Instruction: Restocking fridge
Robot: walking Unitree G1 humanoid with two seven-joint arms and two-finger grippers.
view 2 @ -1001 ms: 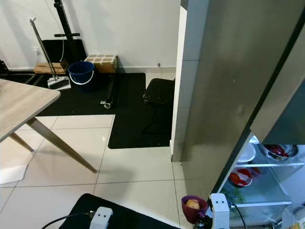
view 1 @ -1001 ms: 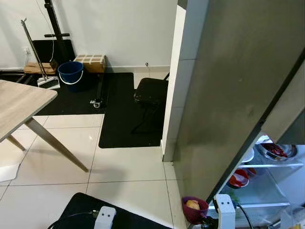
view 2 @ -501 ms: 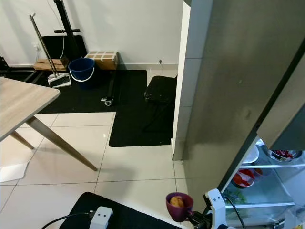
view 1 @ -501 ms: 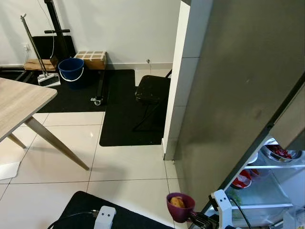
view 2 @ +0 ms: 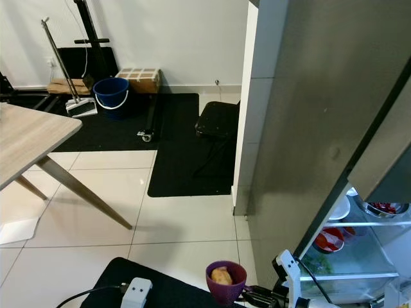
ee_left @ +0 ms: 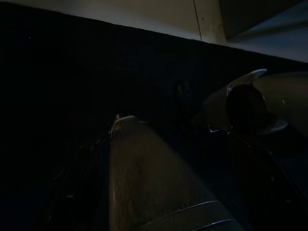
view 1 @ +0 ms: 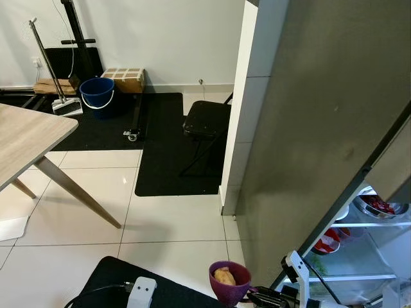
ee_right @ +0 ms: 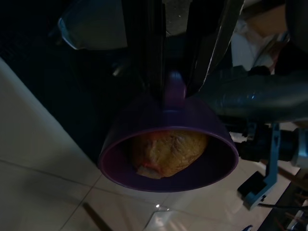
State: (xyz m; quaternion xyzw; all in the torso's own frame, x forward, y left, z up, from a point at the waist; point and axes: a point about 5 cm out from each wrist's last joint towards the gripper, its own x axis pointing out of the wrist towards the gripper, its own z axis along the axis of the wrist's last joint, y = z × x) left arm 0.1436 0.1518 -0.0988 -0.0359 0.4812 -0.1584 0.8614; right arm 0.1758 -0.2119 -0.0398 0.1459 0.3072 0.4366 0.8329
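Note:
A purple cup [view 1: 229,281] with a handle holds a lump of orange-brown food [view 1: 225,276]. It hangs low over the floor, left of the open fridge door's [view 1: 321,128] lower edge. My right gripper [ee_right: 174,91] is shut on the cup's handle, one black finger [ee_right: 153,57] on each side. In the eye views the right gripper [view 1: 262,297] reaches in from the bottom right. Behind the door, lit fridge shelves [view 1: 359,260] carry bowls of red food [view 1: 376,205]. The left wrist view is very dark, and my left arm [view 1: 142,292] hangs low.
A wooden table [view 1: 26,141] stands at the left over white tiles. A black folding stool [view 1: 205,120] sits on a black mat [view 1: 160,160] by the white wall pillar. A blue bucket [view 1: 96,95], a box [view 1: 125,78] and a mop stand farther back.
The right gripper has carried the purple cup leftward, away from the fridge door's lower edge and out over the tiles. The camera has shifted slightly.

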